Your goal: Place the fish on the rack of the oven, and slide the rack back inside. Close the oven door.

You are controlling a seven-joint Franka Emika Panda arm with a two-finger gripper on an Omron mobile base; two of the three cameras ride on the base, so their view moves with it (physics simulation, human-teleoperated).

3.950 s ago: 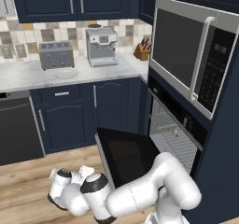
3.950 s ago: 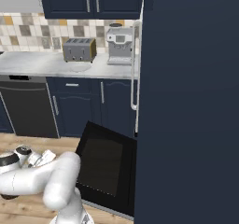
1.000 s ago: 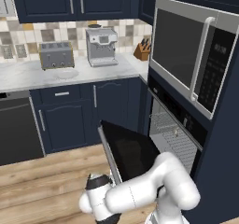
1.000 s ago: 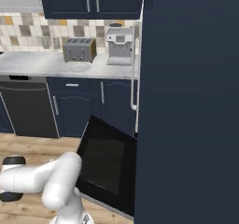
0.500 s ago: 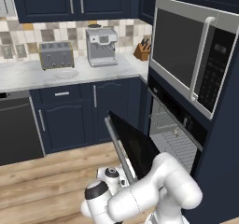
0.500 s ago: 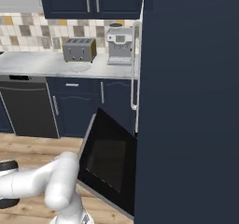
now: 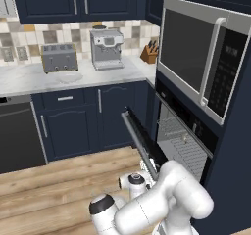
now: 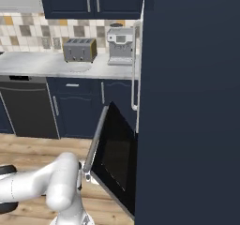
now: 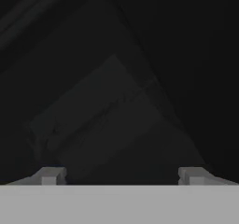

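**Oven door raised steeply, cavity still partly open**

On the left of the left base view, the black dishwasher [image 7: 17, 136] was seen under the marble counter [image 7: 29, 80], with the toaster [image 7: 59, 58] and the coffee machine [image 7: 107, 48] standing on it and a knife block [image 7: 149, 53] further right in the corner. None of these had shifted against the earlier pictures.

In the middle, the oven door [image 7: 142, 143] was found tilted well up toward the oven [image 7: 184, 141]. Four seconds before it had lain nearly flat; half a second before it had been raised about halfway; now it stood steeply, though a gap was still left at its top edge. From the right base view the door's dark glass [image 8: 115, 158] and its long silver handle [image 8: 95, 142] were seen, with the white arm pressed close beneath the handle's lower end.

Through the gap, the rack [image 7: 184, 148] was seen lying inside the cavity. The fish could not be made out on it; the wires there were too fine and dim to tell.

In the hand view the gripper [image 9: 121, 174] was held against a dark surface, probably the door's underside. Its two finger tips [image 9: 51, 175] were set wide apart, with nothing seen between them.

On the right, the steel-framed microwave [image 7: 206, 58] was shut, as before.
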